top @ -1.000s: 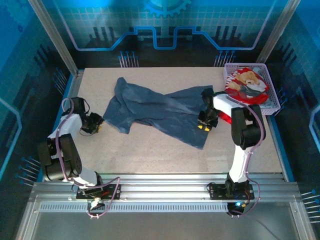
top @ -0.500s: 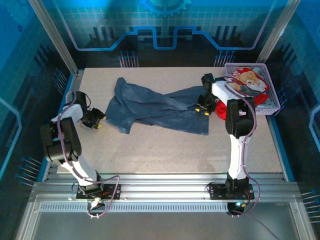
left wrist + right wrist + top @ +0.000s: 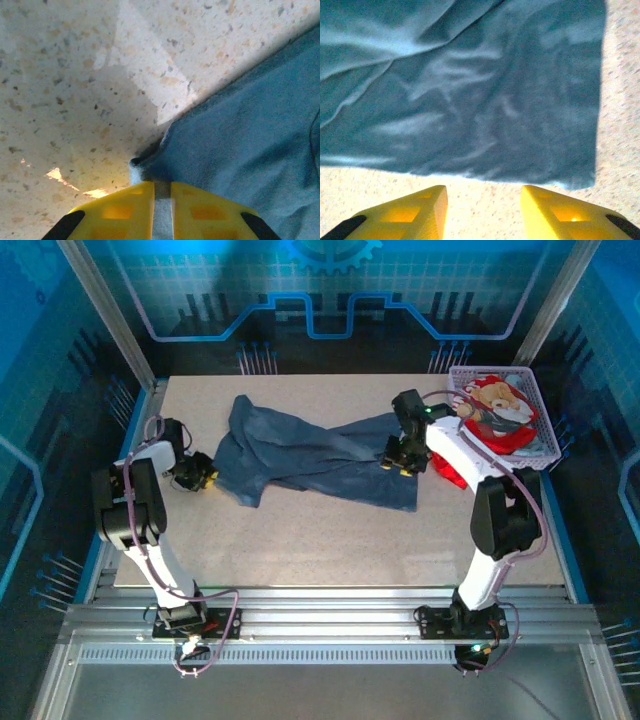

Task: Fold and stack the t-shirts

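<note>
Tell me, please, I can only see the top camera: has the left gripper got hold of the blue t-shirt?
Observer: Not yet. In the left wrist view the left gripper has its yellow fingers nearly together, with the edge of the blue t-shirt between them.
Operator: Is the right one holding it?
Observer: No. In the right wrist view the right gripper is open, with bare table between its fingers, just short of the hem.
Operator: Is the cloth flat there?
Observer: Near the hem it is fairly smooth. Folds run across it farther off, at the upper left of that view.
</note>
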`<state>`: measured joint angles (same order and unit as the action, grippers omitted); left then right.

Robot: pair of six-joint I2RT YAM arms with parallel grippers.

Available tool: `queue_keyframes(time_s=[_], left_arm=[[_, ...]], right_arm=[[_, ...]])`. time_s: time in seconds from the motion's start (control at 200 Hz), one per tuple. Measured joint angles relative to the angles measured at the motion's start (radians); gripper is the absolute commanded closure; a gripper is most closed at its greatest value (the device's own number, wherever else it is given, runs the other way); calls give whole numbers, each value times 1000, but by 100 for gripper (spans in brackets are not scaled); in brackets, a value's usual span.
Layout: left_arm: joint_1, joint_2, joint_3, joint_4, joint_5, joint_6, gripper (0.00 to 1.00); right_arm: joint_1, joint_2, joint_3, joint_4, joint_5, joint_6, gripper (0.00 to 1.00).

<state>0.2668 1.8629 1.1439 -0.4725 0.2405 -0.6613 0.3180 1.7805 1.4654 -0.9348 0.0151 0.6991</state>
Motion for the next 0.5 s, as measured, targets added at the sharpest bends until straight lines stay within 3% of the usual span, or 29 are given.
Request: queue_keyframes(time_s=[0.11,0.325,0.405,0.5], left_arm=[[-3,-1,0,17,0,-22,100],[-8,-8,-1,18,-12,-21,100],[-8,-37,-9,6,-30,-21,65],[-8,-95,-33,-14,-47,-29,56]], right_arm=[[42,-32,-37,3,-8,8,57],[56,-80,-74,1,-20,23,57],[57,-100,-74,0,-22,23,56],[60,-122,-74,0,-23,23,56]])
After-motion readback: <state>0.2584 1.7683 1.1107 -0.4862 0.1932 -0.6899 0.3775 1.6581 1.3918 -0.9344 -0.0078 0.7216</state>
